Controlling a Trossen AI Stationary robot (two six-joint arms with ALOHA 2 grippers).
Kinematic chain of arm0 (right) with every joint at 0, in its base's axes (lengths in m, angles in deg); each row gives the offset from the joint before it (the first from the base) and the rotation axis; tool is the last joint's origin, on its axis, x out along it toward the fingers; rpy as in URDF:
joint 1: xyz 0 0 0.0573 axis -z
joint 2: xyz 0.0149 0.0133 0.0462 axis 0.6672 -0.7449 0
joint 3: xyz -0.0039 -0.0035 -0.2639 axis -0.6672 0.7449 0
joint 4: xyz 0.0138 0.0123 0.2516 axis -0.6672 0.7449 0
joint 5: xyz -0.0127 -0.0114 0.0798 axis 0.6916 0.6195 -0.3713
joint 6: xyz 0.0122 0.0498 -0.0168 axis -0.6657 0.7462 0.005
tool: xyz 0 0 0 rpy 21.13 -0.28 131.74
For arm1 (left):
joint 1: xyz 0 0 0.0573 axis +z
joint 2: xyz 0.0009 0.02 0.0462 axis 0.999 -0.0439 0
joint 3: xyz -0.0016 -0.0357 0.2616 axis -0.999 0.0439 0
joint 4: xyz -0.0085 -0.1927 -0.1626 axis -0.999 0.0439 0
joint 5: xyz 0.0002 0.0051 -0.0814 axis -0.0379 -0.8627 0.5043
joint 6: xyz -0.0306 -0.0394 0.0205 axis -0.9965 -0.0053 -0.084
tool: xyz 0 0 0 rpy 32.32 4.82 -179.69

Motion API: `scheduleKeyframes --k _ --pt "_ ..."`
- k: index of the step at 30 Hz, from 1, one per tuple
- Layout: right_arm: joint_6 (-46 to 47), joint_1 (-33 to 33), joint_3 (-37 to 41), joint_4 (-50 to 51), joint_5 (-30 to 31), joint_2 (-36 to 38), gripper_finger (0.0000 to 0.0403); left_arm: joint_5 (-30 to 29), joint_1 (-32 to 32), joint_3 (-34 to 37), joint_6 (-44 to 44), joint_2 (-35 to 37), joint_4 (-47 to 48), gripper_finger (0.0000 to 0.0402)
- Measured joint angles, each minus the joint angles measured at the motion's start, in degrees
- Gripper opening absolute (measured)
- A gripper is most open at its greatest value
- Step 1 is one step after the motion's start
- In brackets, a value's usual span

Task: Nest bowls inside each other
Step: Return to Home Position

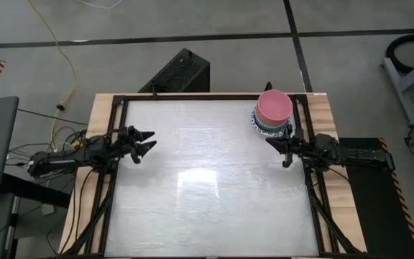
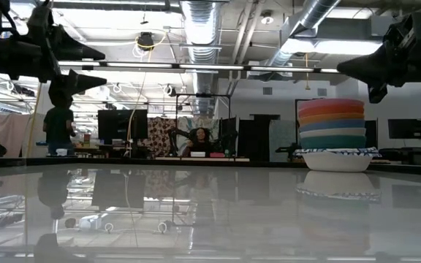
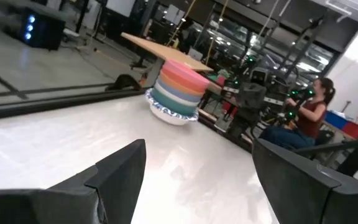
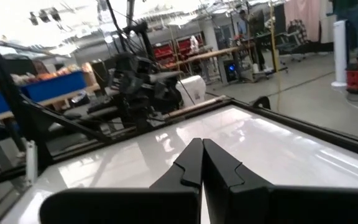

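Observation:
The bowls [image 1: 273, 111] stand nested in one stack at the table's far right corner, a pink one on top. From the side the stack [image 2: 333, 134] shows orange, blue and teal bands over a white bowl with a blue-patterned rim, whose base rests on the table. It also shows in the left wrist view [image 3: 178, 92]. My left gripper [image 1: 148, 141] hovers open at the table's left edge, nothing between its fingers. My right gripper [image 1: 277, 150] hovers shut at the right edge, a little nearer than the stack.
The white tabletop [image 1: 207, 180] lies between the two arms, framed by a black rail and wooden edges. A dark box [image 1: 178, 72] stands beyond the far edge. A seated person [image 2: 198, 144] shows in the room behind the table.

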Motion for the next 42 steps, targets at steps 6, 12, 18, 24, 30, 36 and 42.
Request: scheduleKeyframes --k 6,12,18,24,30,36,42 --pt "-0.61 0.03 0.02 2.49 0.51 -0.06 0.0024 -0.57 -1.31 0.04 1.42 0.04 -0.26 0.0284" --pt "-1.17 0.05 0.02 2.67 1.02 -0.07 0.0024 -4.23 -1.31 0.09 2.3 0.04 -0.01 0.0284" --pt "-1.16 0.05 0.04 2.91 1.04 -0.07 0.0024 -6.97 -1.28 0.09 2.89 0.04 0.88 0.0283" --pt "-1.14 0.05 0.04 3.04 1.06 -0.07 0.0024 -2.5 -1.31 0.11 2.46 -0.15 2.93 0.0283" --pt "-1.12 0.05 0.04 3.08 1.06 -0.07 0.0024 0.36 -1.31 0.13 5.9 -0.17 3.2 0.0283" --pt "-1.1 0.04 0.07 3.08 1.06 -0.07 0.0024 5.81 -1.28 0.13 11.91 -0.07 3.29 0.0284" --pt "-1.1 0.04 0.07 3.11 1.08 -0.07 0.0024 9.5 -1.31 0.13 17.36 -0.07 4.61 0.0284"
